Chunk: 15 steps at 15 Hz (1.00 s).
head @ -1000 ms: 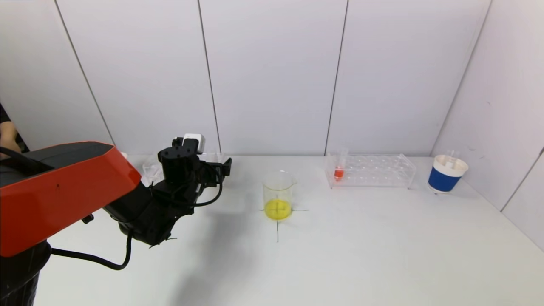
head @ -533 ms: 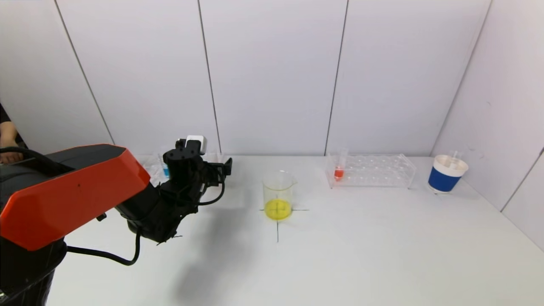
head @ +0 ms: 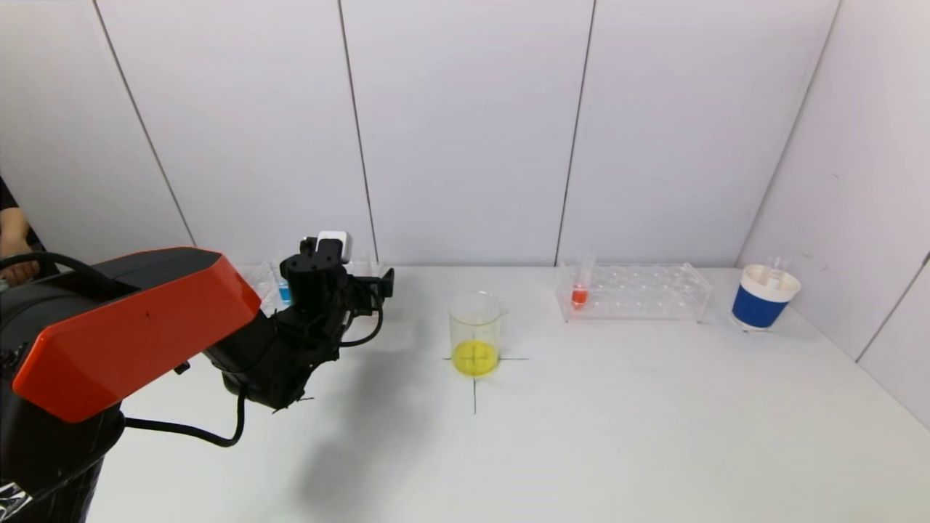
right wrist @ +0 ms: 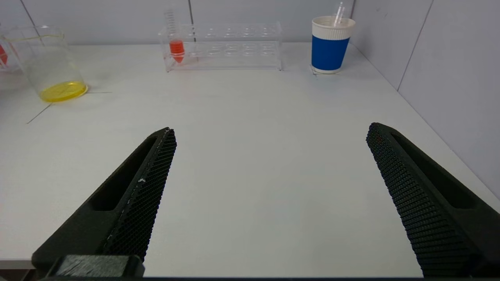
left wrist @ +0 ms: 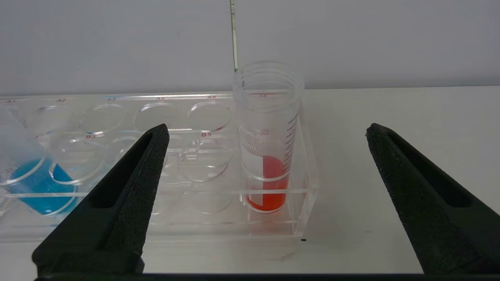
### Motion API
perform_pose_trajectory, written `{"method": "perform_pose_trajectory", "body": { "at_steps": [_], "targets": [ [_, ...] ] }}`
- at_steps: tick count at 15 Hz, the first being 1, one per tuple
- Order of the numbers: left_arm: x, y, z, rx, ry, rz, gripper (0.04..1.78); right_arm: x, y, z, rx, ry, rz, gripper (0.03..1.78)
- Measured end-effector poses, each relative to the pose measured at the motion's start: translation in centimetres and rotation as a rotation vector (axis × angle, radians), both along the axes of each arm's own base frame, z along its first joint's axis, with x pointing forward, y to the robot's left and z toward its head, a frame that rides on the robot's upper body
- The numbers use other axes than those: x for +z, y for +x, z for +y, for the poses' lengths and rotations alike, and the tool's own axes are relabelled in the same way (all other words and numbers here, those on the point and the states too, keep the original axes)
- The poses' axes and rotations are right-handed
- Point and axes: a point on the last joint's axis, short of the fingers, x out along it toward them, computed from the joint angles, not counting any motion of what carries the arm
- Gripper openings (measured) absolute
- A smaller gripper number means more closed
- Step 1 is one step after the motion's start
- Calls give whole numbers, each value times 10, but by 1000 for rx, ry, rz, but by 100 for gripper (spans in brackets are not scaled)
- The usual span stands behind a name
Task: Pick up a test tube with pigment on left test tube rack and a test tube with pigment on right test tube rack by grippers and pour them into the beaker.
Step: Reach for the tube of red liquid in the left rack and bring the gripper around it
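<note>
Nearest the robot, the right gripper (right wrist: 269,156) is held well above the bare front part of the white counter (head: 617,436), out of the head view, its jaws spread wide with nothing between them. Farther in, on the left side, the left gripper (left wrist: 265,152) is held just short of the left test tube rack (left wrist: 156,218), its jaws likewise spread wide and touching nothing. Between them, in the wrist view, stands an upright test tube with red pigment (left wrist: 267,156) in the end slot of that clear rack; a second tube with blue pigment (left wrist: 31,183) sits tilted several slots away in the same rack, and in the head view it shows just behind the left arm (head: 283,293). Near the middle of the counter the beaker (head: 476,334) stands on a black cross mark, with a shallow layer of yellow liquid at its bottom. Beyond it, toward the back wall on the right, the right test tube rack (head: 639,294) holds one test tube with orange-red pigment (head: 580,290) at the end closest to the beaker. Farthest right, near the side wall, is a blue and white paper cup (head: 764,298) with a clear dropper-like piece sticking out of it.
</note>
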Motion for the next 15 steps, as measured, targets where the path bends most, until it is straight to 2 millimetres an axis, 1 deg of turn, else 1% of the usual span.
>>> {"method": "perform_pose_trajectory", "body": {
  "at_steps": [10, 15],
  "targets": [
    [-1, 2, 1, 1, 0, -3, 176, 0, 0, 0, 0, 0, 0, 177],
    [1, 7, -2, -1, -3, -15, 176, 0, 0, 0, 0, 0, 0, 177]
  ]
}}
